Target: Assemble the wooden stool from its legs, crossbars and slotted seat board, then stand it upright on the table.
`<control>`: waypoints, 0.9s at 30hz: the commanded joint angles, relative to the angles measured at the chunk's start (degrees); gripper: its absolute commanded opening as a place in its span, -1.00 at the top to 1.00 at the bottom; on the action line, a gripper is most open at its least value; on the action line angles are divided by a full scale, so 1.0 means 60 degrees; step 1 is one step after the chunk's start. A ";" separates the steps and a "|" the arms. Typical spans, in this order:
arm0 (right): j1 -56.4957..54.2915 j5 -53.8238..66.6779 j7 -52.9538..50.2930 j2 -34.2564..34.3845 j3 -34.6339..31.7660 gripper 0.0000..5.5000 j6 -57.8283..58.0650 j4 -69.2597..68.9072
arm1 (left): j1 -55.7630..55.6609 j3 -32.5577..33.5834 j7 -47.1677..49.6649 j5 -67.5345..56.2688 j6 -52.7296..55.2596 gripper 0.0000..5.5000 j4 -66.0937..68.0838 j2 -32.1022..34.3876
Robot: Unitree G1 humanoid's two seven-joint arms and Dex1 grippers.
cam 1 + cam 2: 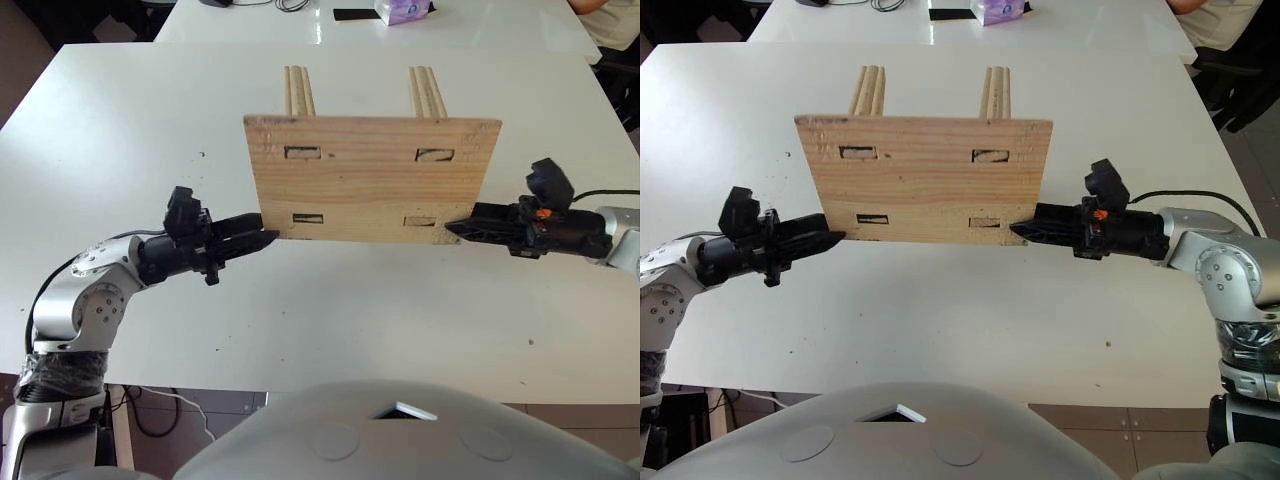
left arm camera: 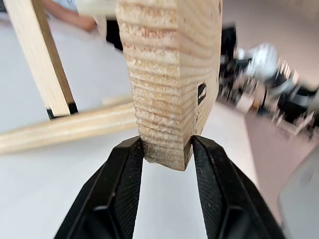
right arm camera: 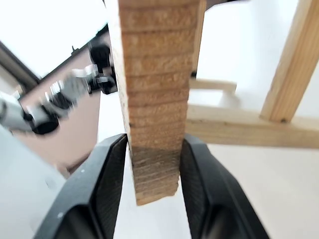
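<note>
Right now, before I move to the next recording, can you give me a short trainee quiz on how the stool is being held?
1. Multiple choice: the left gripper and the right gripper are each
A) open, touching nothing
B) shut on a lower corner of the seat board
C) shut on a cloth
2. True or false: the legs point straight down.
3. Fill in: the face of the seat board towards the robot shows ___ slots.

Key
1. B
2. False: they point away from the robot, along the table.
3. Four
</note>
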 commanded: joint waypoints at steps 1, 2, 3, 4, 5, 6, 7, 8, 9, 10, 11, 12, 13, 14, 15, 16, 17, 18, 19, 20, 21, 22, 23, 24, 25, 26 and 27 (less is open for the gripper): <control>-0.0212 0.7599 -0.5339 0.2015 0.0263 0.45 -0.1189 -0.3144 | -0.0922 -0.1138 0.6538 -0.7728 -0.0423 0.46 -0.4679 -0.1166; -0.0257 0.7599 -0.5814 0.2527 0.0311 0.45 -0.1496 -0.3341 | -0.1117 -0.1196 0.7058 -0.8172 -0.0737 0.46 -0.4834 -0.1297; -0.0279 0.7599 -0.6341 0.3029 0.0382 0.45 -0.1846 -0.3590 | -0.1299 -0.1235 0.7589 -0.8489 -0.1026 0.46 -0.4987 -0.1517; -0.0297 0.7600 -0.6882 0.3480 0.0450 0.45 -0.2176 -0.3829 | -0.1455 -0.1253 0.8110 -0.8664 -0.1260 0.46 -0.5113 -0.1790; -0.0332 0.7600 -0.7577 0.4026 0.0539 0.45 -0.2615 -0.4115 | -0.1615 -0.1268 0.8647 -0.8739 -0.1497 0.46 -0.5236 -0.2096; -0.0416 0.7600 -0.8386 0.4609 0.0608 0.45 -0.3100 -0.4413 | -0.1778 -0.1289 0.9209 -0.8759 -0.1753 0.46 -0.5399 -0.2411; -0.0509 0.7600 -0.9068 0.5078 0.0653 0.46 -0.3504 -0.4670 | -0.1921 -0.1310 0.9713 -0.8761 -0.1988 0.48 -0.5547 -0.2675; -0.0602 0.7600 -0.9730 0.5496 0.0691 0.47 -0.3904 -0.4925 | -0.2045 -0.1340 1.0227 -0.8762 -0.2242 0.49 -0.5709 -0.2935; -0.0717 0.7600 -1.0381 0.5876 0.0702 0.48 -0.4279 -0.5126 | -0.2154 -0.1360 1.0716 -0.8762 -0.2481 0.50 -0.5824 -0.3178; -0.0859 0.7600 -1.1049 0.6251 0.0681 0.49 -0.4637 -0.5282 | -0.2232 -0.1376 1.1228 -0.8762 -0.2695 0.51 -0.5890 -0.3396; -0.1011 0.7600 -1.1708 0.6600 0.0617 0.50 -0.4977 -0.5383 | -0.2244 -0.1392 1.1634 -0.8761 -0.2836 0.51 -0.5925 -0.3547; -0.1169 0.7600 -1.2337 0.6896 0.0549 0.51 -0.5301 -0.5476 | -0.2210 -0.1404 1.1982 -0.8761 -0.2925 0.52 -0.5959 -0.3625; -0.1292 0.7599 -1.2943 0.7104 0.0495 0.52 -0.5600 -0.5591 | -0.2160 -0.1425 1.2331 -0.8760 -0.3012 0.52 -0.6007 -0.3715; -0.1410 0.7599 -1.3516 0.7298 0.0459 0.53 -0.5885 -0.5717 | -0.2112 -0.1439 1.2620 -0.8757 -0.3066 0.52 -0.6051 -0.3771; -0.1510 0.7599 -1.4059 0.7444 0.0429 0.53 -0.6123 -0.5821 | -0.2067 -0.1456 1.2908 -0.8755 -0.3109 0.52 -0.6061 -0.3825; -0.1621 0.7599 -1.4564 0.7569 0.0404 0.53 -0.6322 -0.5914 | -0.2048 -0.1460 1.3172 -0.8757 -0.3153 0.52 -0.6092 -0.3883; -0.1729 0.7599 -1.5024 0.7707 0.0384 0.53 -0.6476 -0.5966 | -0.2030 -0.1455 1.3397 -0.8758 -0.3184 0.52 -0.6114 -0.3911; -0.1787 0.7599 -1.5479 0.7788 0.0343 0.53 -0.6521 -0.5922 | -0.2019 -0.1450 1.3684 -0.8756 -0.3236 0.52 -0.6090 -0.3940; -0.1813 0.7599 -1.5918 0.7903 0.0305 0.53 -0.6576 -0.5855 | -0.2015 -0.1431 1.3993 -0.8736 -0.3308 0.52 -0.6007 -0.3977; -0.1807 0.7599 -1.6290 0.7985 0.0260 0.53 -0.6574 -0.5767 | -0.2014 -0.1398 1.4280 -0.8688 -0.3373 0.52 -0.5871 -0.4030; -0.1751 0.7599 -1.6598 0.8009 0.0216 0.53 -0.6535 -0.5668 | -0.2020 -0.1354 1.4512 -0.8633 -0.3462 0.52 -0.5741 -0.4129; -0.1655 0.7599 -1.6867 0.8080 0.0201 0.53 -0.6495 -0.5581 | -0.2009 -0.1316 1.4729 -0.8541 -0.3568 0.52 -0.5667 -0.4256; -0.1489 0.7599 -1.7061 0.8083 0.0215 0.53 -0.6385 -0.5464 | -0.1975 -0.1309 1.4912 -0.8413 -0.3649 0.52 -0.5602 -0.4381; -0.1330 0.7599 -1.7197 0.8128 0.0234 0.53 -0.6284 -0.5323 | -0.1910 -0.1336 1.5050 -0.8234 -0.3693 0.52 -0.5512 -0.4499; -0.1182 0.7598 -1.7311 0.8153 0.0253 0.53 -0.6190 -0.5153 | -0.1752 -0.1402 1.5112 -0.8022 -0.3690 0.52 -0.5395 -0.4622; -0.1084 0.7597 -1.7356 0.8162 0.0269 0.53 -0.6090 -0.5006 | -0.1584 -0.1462 1.5152 -0.7808 -0.3659 0.52 -0.5276 -0.4714; -0.1010 0.7598 -1.7409 0.8162 0.0280 0.53 -0.5994 -0.4838 | -0.1426 -0.1498 1.5181 -0.7638 -0.3639 0.52 -0.5157 -0.4836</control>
